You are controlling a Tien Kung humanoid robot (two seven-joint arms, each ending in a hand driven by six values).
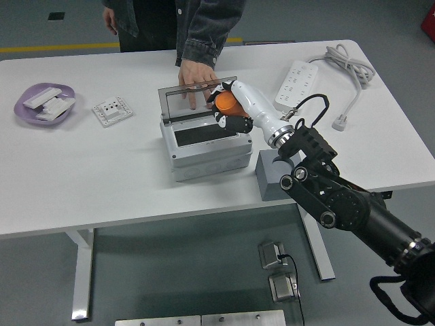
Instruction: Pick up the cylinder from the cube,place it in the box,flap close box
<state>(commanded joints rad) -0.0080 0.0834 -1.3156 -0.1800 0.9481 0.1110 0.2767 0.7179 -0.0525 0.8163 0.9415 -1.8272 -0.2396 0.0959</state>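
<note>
The right hand (234, 109) has its fingers (231, 123) wrapped around the orange cylinder (225, 102), holding it above the open box (204, 146). A person's hand (197, 78) steadies the raised lid (190, 98). The grey cube (275, 178) sits right of the box on the surface (102, 176).

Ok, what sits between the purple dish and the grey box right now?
In the head view, only the small white socket plate lies between the purple dish and the box; the rest is bare table.
</note>
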